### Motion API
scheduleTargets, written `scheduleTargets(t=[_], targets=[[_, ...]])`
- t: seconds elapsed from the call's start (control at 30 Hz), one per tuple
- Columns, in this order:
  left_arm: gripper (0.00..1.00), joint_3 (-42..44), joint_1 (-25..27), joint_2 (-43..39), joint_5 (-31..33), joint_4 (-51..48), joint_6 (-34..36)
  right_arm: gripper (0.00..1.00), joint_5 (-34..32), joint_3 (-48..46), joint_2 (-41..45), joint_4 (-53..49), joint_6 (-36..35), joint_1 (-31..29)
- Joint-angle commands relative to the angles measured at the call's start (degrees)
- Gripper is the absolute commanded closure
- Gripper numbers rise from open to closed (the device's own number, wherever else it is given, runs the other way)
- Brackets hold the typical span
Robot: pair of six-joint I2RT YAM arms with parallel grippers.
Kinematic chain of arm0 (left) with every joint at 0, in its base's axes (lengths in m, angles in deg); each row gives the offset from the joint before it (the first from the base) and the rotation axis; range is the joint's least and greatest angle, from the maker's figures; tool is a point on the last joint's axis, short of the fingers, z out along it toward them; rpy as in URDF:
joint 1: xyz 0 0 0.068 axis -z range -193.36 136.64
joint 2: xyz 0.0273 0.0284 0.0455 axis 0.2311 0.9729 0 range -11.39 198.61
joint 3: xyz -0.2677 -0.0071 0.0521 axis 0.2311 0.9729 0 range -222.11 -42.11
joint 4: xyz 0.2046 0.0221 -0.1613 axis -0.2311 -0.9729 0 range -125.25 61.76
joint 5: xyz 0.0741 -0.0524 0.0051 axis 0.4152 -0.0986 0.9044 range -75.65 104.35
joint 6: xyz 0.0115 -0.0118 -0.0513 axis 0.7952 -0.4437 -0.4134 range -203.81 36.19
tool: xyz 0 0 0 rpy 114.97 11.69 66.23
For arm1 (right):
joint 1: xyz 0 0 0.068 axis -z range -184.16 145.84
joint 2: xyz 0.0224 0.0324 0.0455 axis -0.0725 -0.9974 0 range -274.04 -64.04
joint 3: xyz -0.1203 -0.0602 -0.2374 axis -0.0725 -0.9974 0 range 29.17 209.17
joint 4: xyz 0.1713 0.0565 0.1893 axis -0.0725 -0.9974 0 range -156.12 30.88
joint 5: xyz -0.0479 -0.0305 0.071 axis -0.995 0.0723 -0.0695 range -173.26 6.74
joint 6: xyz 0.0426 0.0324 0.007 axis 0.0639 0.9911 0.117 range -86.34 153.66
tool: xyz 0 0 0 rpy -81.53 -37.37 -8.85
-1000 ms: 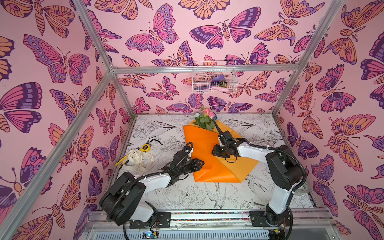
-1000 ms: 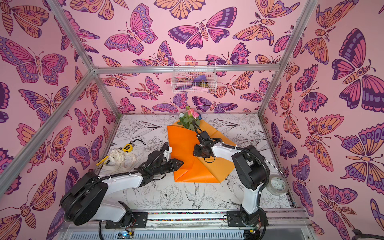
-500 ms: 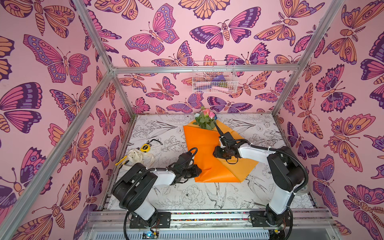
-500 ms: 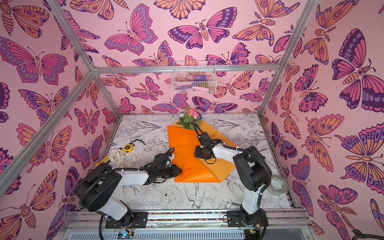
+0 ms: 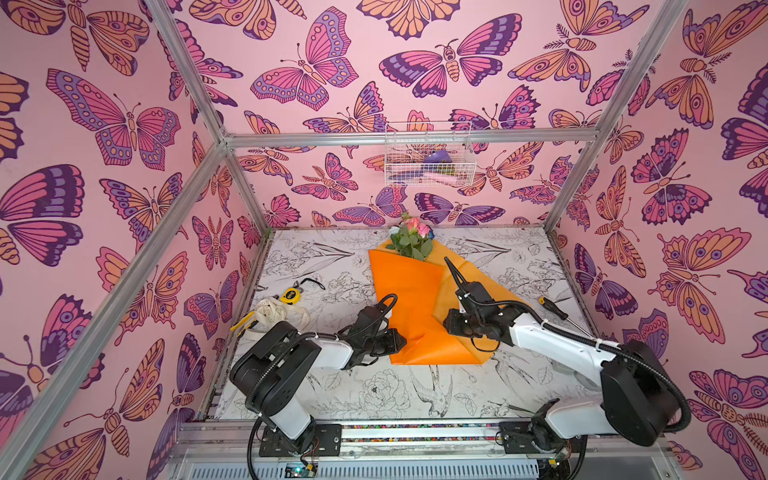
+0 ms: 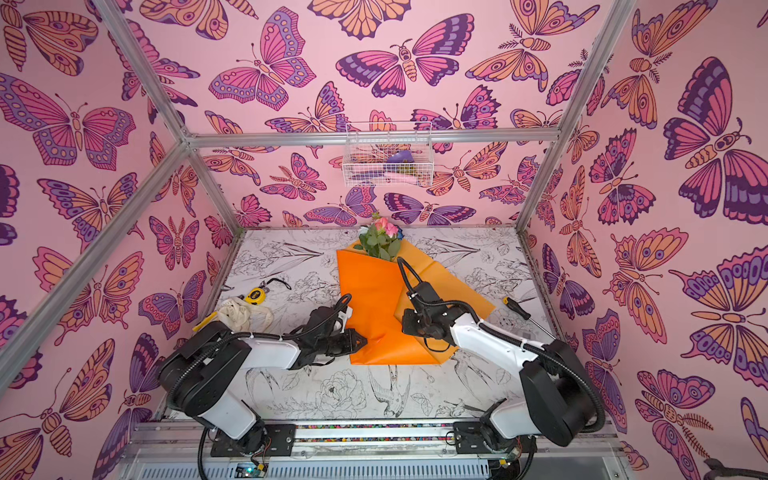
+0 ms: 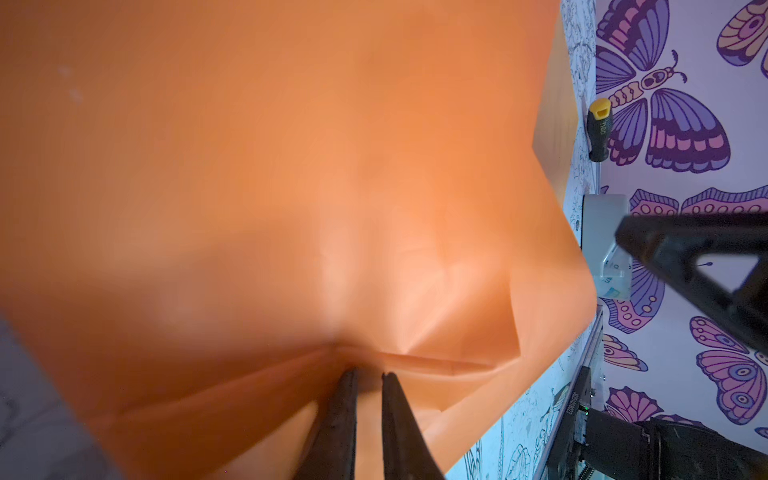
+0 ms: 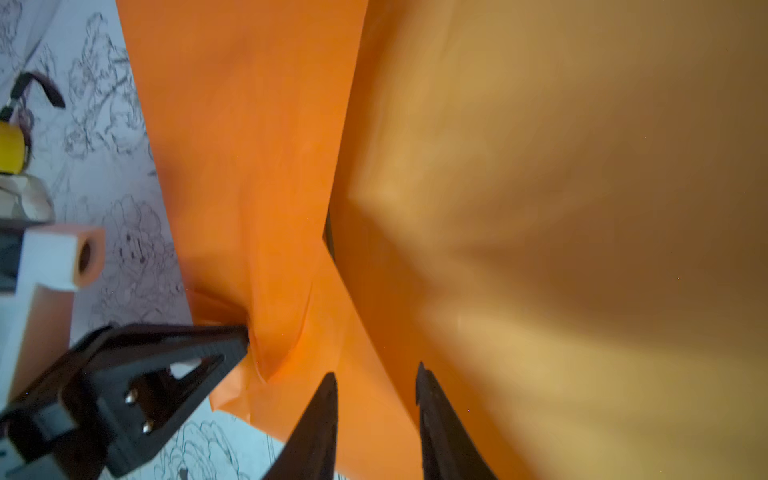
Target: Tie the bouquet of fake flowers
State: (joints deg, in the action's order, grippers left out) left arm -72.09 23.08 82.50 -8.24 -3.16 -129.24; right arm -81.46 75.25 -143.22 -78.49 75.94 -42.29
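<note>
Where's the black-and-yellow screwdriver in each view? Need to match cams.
Both top views: screwdriver lying right of the orange wrapping paper.
Left wrist: just past the paper's edge, handle end-on.
Right wrist: not in view.
Shared landmark: the orange paper, in all four.

Counter (image 5: 374, 395) is white, printed with black line drawings of flowers and birds. Left of both top views: yellow tape measure (image 5: 287, 295), just beside a bundled cream ribbon (image 5: 274, 312). Near the right wall: screwdriver (image 5: 552, 306) with a black-and-yellow handle, lying flat. Wire basket (image 5: 428, 154) on the back wall holds purple and pink items, kind unclear. Walls are pink with a butterfly print
</note>
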Motion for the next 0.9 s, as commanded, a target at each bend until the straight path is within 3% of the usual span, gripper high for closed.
scheduleTargets(t=[0.0, 0.17, 0.4, 0.63, 0.87], targets=[[0.84, 1.1, 0.4, 1.1, -1.6, 1.5, 0.3, 0.70, -1.9, -2.2, 2.2, -4.3, 4.7, -3.4], [0.84, 1.1, 0.4, 1.4, -1.9, 1.7, -0.1, 0.70, -2.3, -4.0, 2.8, -4.2, 8.7, -8.3], [0.84, 1.2, 0.4, 0.7, -3.1, 2.1, 0.2, 0.70, -3.5, -8.9, 0.7, -1.9, 14.5, -8.6], [0.81, -4.1, 0.7, 0.8, -6.8, 2.1, 3.9, 0.57, -6.1, -14.0, 6.1, -0.2, 20.1, -8.4], [0.80, -12.5, 1.7, 7.5, -9.7, 2.1, 7.3, 0.50, -9.0, -18.5, 13.4, -0.9, 24.6, -7.6]])
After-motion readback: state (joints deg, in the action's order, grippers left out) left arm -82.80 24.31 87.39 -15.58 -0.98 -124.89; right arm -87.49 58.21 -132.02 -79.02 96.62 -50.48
